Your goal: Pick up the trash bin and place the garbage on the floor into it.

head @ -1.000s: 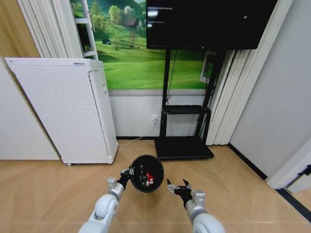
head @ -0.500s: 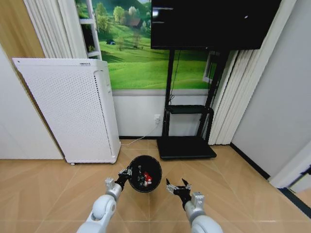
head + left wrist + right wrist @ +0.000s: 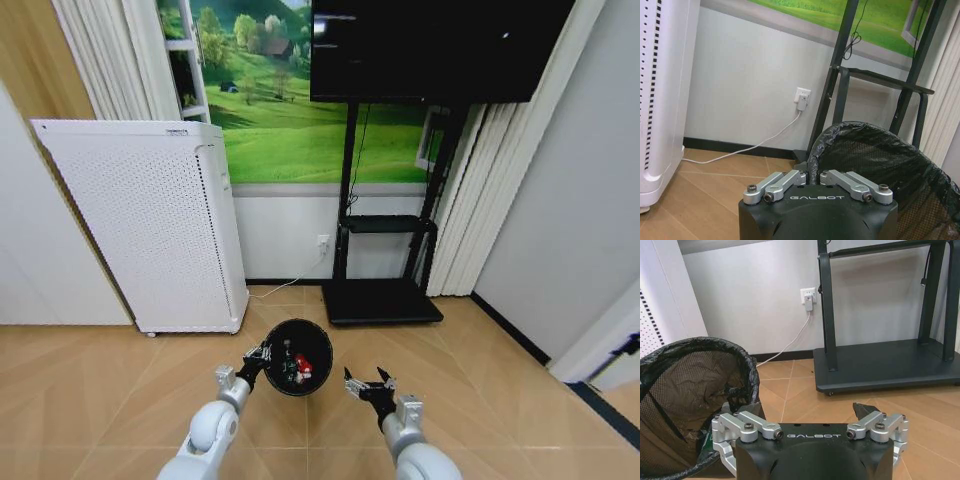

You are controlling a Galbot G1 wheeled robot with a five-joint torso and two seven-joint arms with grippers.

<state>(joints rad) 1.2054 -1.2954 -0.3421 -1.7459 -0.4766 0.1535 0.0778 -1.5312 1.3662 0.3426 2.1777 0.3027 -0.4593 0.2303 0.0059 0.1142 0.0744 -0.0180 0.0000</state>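
The trash bin (image 3: 298,357), a small round black mesh wastebasket with a dark liner, hangs just above the wooden floor in front of me. My left gripper (image 3: 258,357) is shut on its rim; the left wrist view has the fingers pinching the rim (image 3: 812,172) with the mesh wall (image 3: 875,160) beyond. Garbage lies inside the bin: a red-and-white piece (image 3: 303,368) and something with green on it (image 3: 285,365). My right gripper (image 3: 368,385) hovers to the right of the bin, open and holding nothing. In the right wrist view the bin (image 3: 685,385) sits close beside the gripper (image 3: 795,410).
A tall white perforated appliance (image 3: 150,225) stands at the left against the wall. A black TV stand (image 3: 380,300) with a flat base sits straight ahead, and a cord runs from a wall socket (image 3: 322,243). Bare wooden floor (image 3: 480,380) lies to the right.
The whole picture has shifted slightly, so the camera moved. The left gripper still holds the bin by its rim, and the right gripper stays open beside it.
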